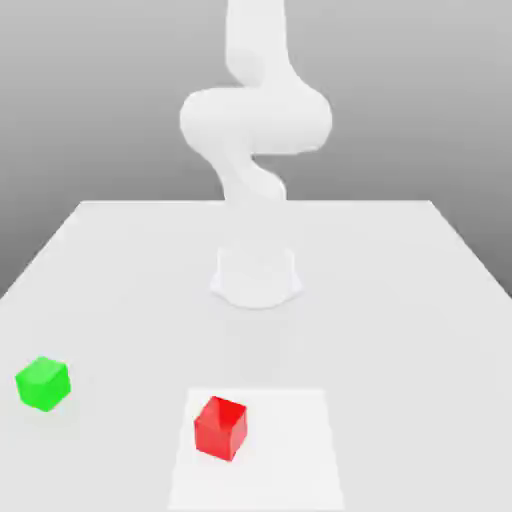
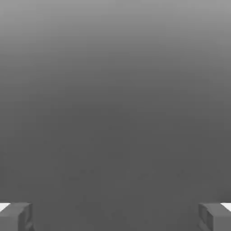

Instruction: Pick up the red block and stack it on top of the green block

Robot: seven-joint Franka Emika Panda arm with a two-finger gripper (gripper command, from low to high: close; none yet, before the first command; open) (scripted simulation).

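Note:
The red block (image 1: 221,428) sits on a lighter square patch near the table's front edge, slightly toward the exterior view's left of centre. The green block (image 1: 43,383) rests on the table well toward the exterior view's left of the red one. The white arm (image 1: 255,120) rises from its base at the table's middle and runs up out of frame. In the hand view my gripper (image 2: 115,217) is open, its two grey fingertips (image 2: 16,216) far apart with nothing between them, facing plain grey background.
The white table (image 1: 400,300) spreads wide around the arm's round base (image 1: 256,278). A paler square patch (image 1: 290,450) marks the front centre under the red block.

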